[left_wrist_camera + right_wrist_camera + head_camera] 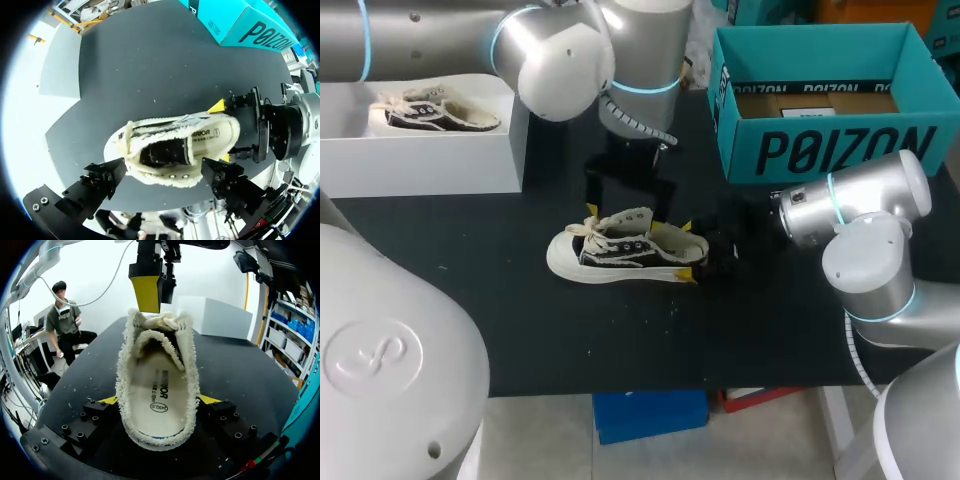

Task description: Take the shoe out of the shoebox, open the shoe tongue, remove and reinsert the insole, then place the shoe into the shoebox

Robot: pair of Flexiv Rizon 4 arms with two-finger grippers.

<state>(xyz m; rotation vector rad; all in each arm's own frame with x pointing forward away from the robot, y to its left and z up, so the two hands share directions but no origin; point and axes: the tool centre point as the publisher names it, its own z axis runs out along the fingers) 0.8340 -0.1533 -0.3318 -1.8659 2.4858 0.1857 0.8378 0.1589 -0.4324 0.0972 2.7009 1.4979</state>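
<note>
A black low-top shoe (pixel 620 250) with a cream frayed collar and white laces stands upright in the middle of the black table (pixel 470 260). Its white insole (pixel 157 390) lies inside. My right gripper (pixel 686 250) comes in from the heel end and is shut on the shoe's heel (pixel 160 435), one yellow tip against each side. Above the laces hangs my left gripper (pixel 628 215), open, with its fingers (pixel 100 182) straddling the shoe (pixel 170 150) without touching it. The teal shoebox (pixel 740 150) stands open at the back right.
A white box (pixel 420 155) at the back left carries a second black shoe (pixel 435 110). The teal shoebox holds a brown cardboard insert (pixel 815 102). Bare black tabletop lies in front of the shoe.
</note>
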